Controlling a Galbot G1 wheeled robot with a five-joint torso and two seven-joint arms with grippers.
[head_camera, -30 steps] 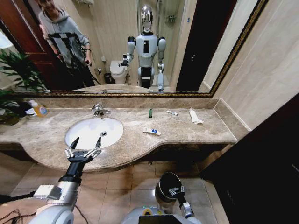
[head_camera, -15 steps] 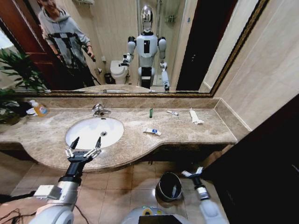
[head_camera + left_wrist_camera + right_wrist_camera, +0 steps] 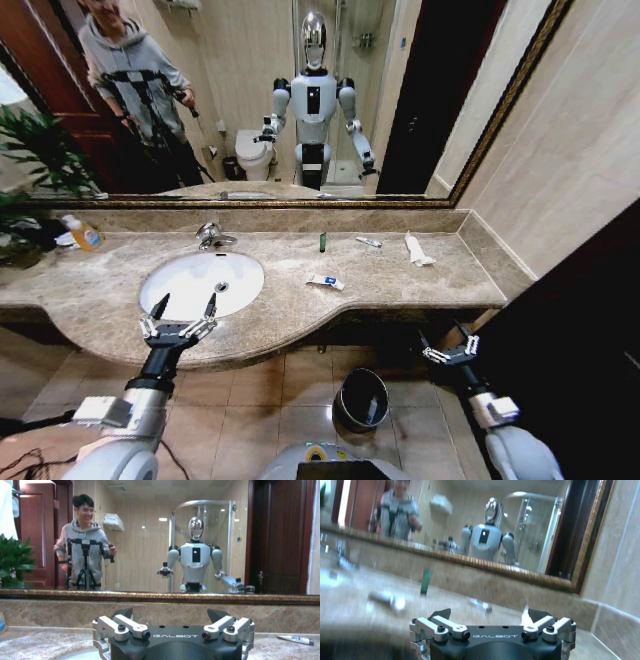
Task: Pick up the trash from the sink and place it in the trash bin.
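1. Countertop [image 3: 420,285] of brown marble runs ahead of both grippers, with a wide mirror [image 3: 250,100] on the wall behind it.
2. Sink [image 3: 200,282], a white oval basin with a chrome faucet [image 3: 212,235], lies just beyond the left gripper [image 3: 184,303], which hovers over the counter's front edge with its fingers spread wide and nothing between them.
3. Right gripper [image 3: 447,343] hangs in front of and slightly above the counter's edge at its right end, fingers wide apart and empty.
4. Trash bin [image 3: 361,398], round and black, stands on the tiled floor to the left of the right gripper and lower.
5. Trash lies on the counter beyond and left of the right gripper: a white tube [image 3: 417,250], a flat white-blue packet [image 3: 325,282], a thin wrapped stick [image 3: 369,241] and a tiny green bottle [image 3: 323,241].
6. Orange soap bottle [image 3: 84,233] stands far left of the left gripper.
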